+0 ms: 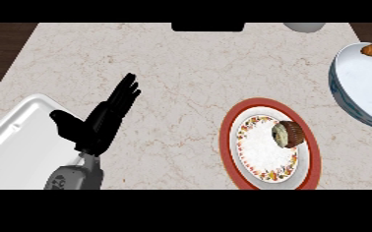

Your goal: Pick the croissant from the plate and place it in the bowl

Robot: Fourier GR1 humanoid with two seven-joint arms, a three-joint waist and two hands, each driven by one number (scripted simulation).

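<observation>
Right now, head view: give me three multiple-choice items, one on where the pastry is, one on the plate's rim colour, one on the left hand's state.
1. Where is the croissant?
A. In the bowl
B. On the plate, toward its right side
C. On the white tray

2. What colour is the outer rim of the plate?
A. Red
B. Blue
C. Green

3. What state is the left hand in?
A. Curled round the croissant
B. Closed in a fist, holding nothing
C. Open, fingers straight, holding nothing

Answers:
1 A: the brown pastry on the plate's white centre, near its right edge, is a muffin, while the croissant sits in the bowl at the view's right edge.
2 A: a red band rings the plate outside its flowered border.
3 C: the fingers point up, spread over the counter beside the white tray, far from the plate.
</observation>
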